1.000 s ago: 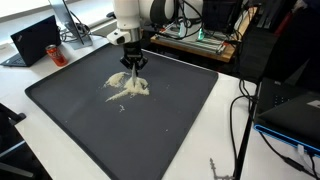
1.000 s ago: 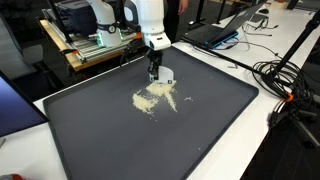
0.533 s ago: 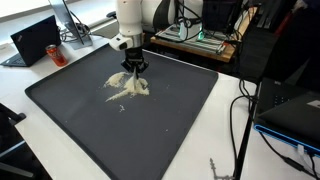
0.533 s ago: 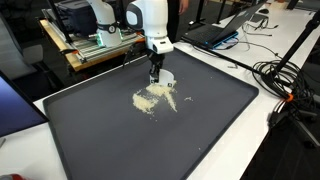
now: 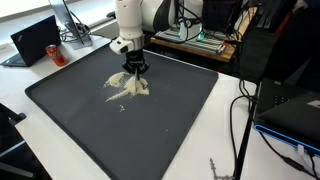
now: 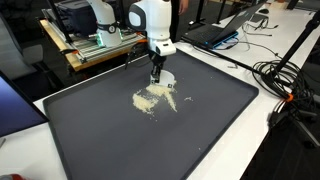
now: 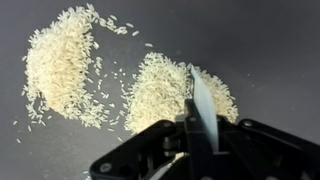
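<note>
In an exterior view I've got the gripper [image 5: 132, 68] low over the far-left part of the black mat [image 5: 160, 130], fingers pinched together, tip right at the far edge of the rice [image 5: 128, 88]. What's in the fingers is too small to tell from here. The rice is a pale scatter on the mat, just nearer than the gripper. An open laptop [image 5: 38, 40] sits off the mat, far left. In an exterior view the gripper [image 6: 157, 72] stands upright over the far part of the mat [image 6: 100, 150], with a white strip [image 6: 167, 77] showing at the fingertips. It's on or just above the rice [image 6: 153, 98], can't tell which. A cable bundle [image 6: 285, 80] lies off the mat to the right. Wrist view: gripper [image 7: 195, 140] is clamped tight on the white strip [image 7: 199, 100], seen edge-on and sticking out past the fingers. The rice is in two heaps, left heap [image 7: 62, 65] and right heap [image 7: 158, 90]. The strip's tip is over the right part of the right heap, with loose grains scattered between and around them.
</note>
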